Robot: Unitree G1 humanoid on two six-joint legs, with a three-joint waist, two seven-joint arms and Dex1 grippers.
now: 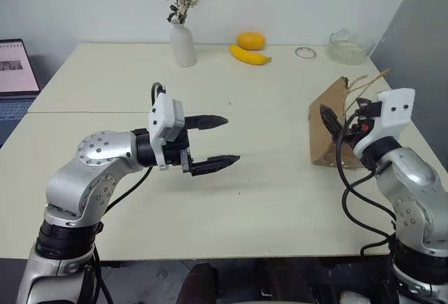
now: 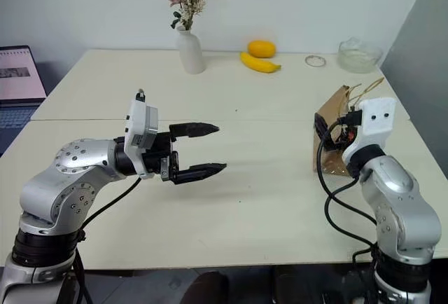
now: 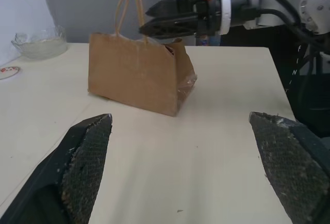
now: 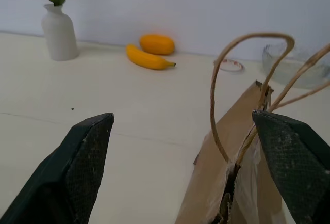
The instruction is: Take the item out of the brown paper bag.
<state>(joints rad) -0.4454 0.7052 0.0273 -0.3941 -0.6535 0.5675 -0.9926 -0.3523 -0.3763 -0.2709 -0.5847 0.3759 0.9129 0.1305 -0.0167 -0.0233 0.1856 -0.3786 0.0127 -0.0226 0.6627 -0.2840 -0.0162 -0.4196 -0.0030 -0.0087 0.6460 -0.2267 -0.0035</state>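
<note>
Both grippers, left and right, spread wide; right apparently above upright brown paper bag.

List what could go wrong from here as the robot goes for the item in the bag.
1. The bag is light and stands free; a tool pushing into its mouth may tip or slide it, as the left tool is well away, not bracing it.
2. The right tool hangs open at the handles; a finger may snag a loop.
3. The item is hidden, so the grasp is blind.
</note>
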